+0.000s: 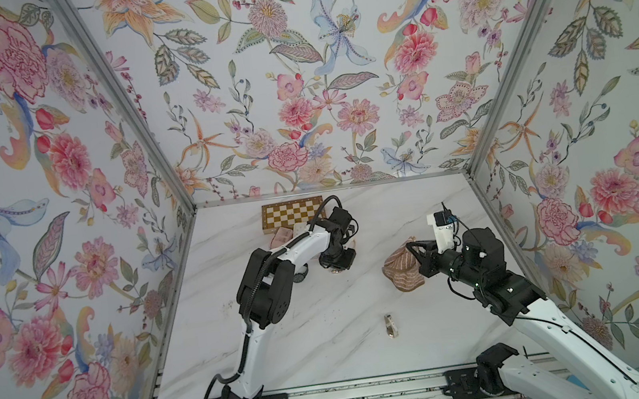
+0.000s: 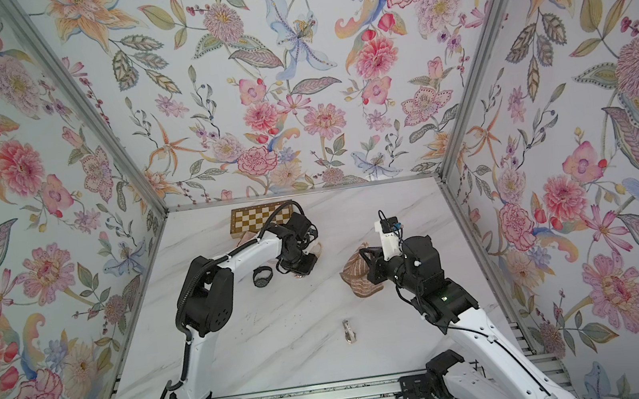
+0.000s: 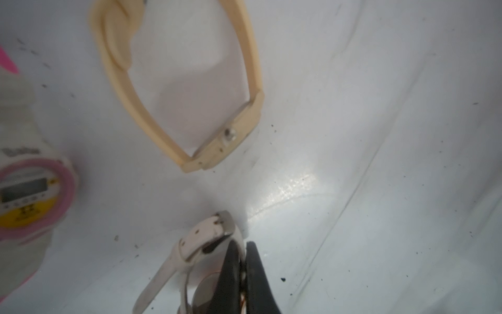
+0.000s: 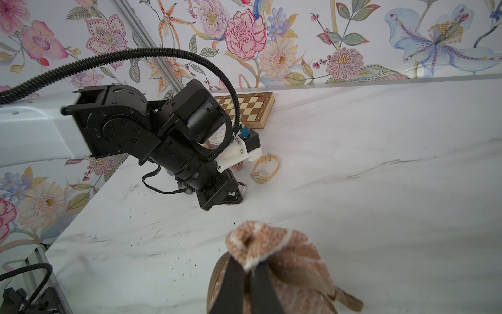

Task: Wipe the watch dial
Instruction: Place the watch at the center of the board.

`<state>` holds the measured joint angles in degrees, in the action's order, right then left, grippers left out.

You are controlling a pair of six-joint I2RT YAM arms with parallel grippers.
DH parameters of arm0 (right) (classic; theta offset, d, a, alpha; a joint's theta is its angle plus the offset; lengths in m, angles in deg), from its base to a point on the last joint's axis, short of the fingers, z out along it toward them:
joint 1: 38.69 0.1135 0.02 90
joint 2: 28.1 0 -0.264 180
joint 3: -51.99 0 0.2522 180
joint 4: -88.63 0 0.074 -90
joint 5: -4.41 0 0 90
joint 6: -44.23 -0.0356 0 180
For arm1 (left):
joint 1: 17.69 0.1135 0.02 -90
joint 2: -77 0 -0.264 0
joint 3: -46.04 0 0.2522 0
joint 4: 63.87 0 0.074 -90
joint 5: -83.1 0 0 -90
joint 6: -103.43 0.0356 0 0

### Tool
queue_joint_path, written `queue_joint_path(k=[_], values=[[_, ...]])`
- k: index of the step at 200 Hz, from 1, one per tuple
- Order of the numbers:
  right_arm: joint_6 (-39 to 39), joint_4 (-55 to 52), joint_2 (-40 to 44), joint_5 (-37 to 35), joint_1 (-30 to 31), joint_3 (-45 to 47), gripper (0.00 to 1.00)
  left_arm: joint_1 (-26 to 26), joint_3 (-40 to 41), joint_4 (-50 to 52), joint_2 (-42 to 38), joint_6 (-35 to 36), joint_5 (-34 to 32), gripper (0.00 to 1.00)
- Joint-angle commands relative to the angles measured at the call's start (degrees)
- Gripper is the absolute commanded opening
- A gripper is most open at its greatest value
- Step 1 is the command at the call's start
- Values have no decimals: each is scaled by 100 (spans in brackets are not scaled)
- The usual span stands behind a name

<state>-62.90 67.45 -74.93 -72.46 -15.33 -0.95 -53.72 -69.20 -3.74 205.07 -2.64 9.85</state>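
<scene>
Over the table [image 1: 308, 349] — left jaws pinch watch [image 3: 199, 239], right jaws cloth [image 4: 271, 244].

You get no readable text here. The pink-rimmed digital watch [image 3: 27, 190] carries a dark word just above its display and small marks below it, all too blurred to read.

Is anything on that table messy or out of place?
Yes, mildly. Dark specks are scattered over the white table, with scuff marks near its left edge. One small pale object lies alone toward the front, apart from the watches clustered by the chessboard. Nothing looks spilled or broken.
</scene>
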Motion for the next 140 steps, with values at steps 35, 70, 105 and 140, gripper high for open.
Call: queue_joint_path(k=[35, 70, 105, 140], values=[[13, 245, 112, 124, -38, 86, 0, 69, -2, 288, -354, 122, 1229, 0], [0, 281, 154, 146, -50, 121, 0, 67, -143, 628, -37, 287, 1380, 0], [17, 286, 202, 138, -59, 138, 0, 120, -375, 785, 183, 351, 1149, 3], [12, 294, 166, 170, -59, 121, 0, 140, -717, 881, 279, 333, 1006, 30]])
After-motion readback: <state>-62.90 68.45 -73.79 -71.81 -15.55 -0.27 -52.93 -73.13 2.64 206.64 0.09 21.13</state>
